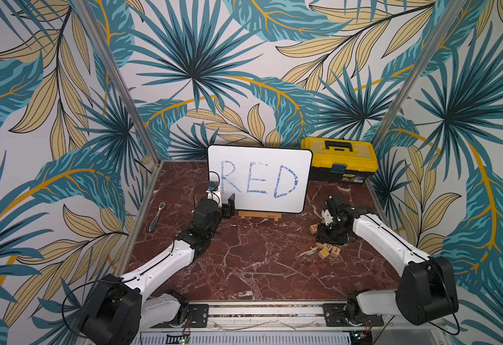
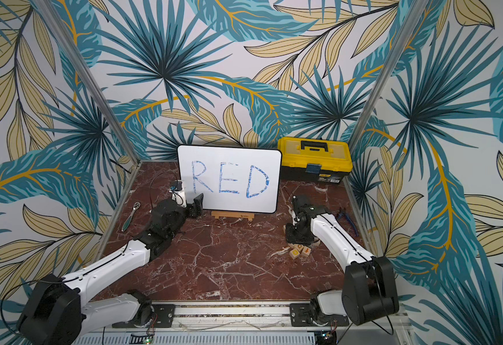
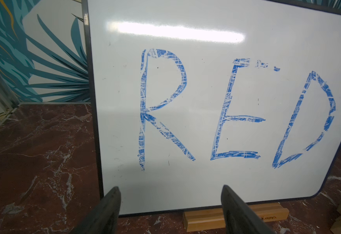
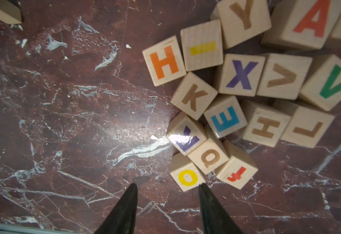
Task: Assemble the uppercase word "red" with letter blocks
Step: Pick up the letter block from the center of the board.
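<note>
The letter blocks (image 4: 241, 75) lie in a loose pile on the marble table at the right. Their upturned faces include an orange H (image 4: 162, 61), a brown K (image 4: 194, 96), a blue E (image 4: 225, 119) and a yellow O (image 4: 187, 177). Both top views show part of the pile (image 1: 328, 249) (image 2: 299, 251) under my right arm. My right gripper (image 4: 168, 188) hangs above the table beside the O block, open and empty. My left gripper (image 3: 170, 194) is open and empty, facing the whiteboard's lower edge. The uppercase word "red" in blocks is not in view.
A whiteboard (image 1: 259, 179) with blue handwritten RED leans on a wooden stand (image 1: 259, 215) at the back centre. A yellow toolbox (image 1: 338, 161) sits at the back right. A ratchet wrench (image 1: 157, 216) lies at the left. Blue pliers (image 2: 346, 218) lie behind the right arm.
</note>
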You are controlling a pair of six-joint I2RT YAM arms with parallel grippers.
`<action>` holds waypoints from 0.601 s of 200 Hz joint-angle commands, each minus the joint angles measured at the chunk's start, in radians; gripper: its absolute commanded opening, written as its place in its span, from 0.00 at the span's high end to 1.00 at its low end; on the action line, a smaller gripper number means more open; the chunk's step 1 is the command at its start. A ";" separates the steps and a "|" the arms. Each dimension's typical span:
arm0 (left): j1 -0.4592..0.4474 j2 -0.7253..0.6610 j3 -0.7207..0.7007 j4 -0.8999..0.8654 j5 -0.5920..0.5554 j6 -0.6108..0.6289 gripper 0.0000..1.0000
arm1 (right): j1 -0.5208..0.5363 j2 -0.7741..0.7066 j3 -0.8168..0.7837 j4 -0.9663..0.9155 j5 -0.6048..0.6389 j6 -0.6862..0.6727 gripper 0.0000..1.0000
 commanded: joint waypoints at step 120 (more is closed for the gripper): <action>-0.004 0.006 0.010 0.002 -0.047 0.041 0.22 | 0.021 0.086 -0.006 0.013 0.056 -0.007 0.52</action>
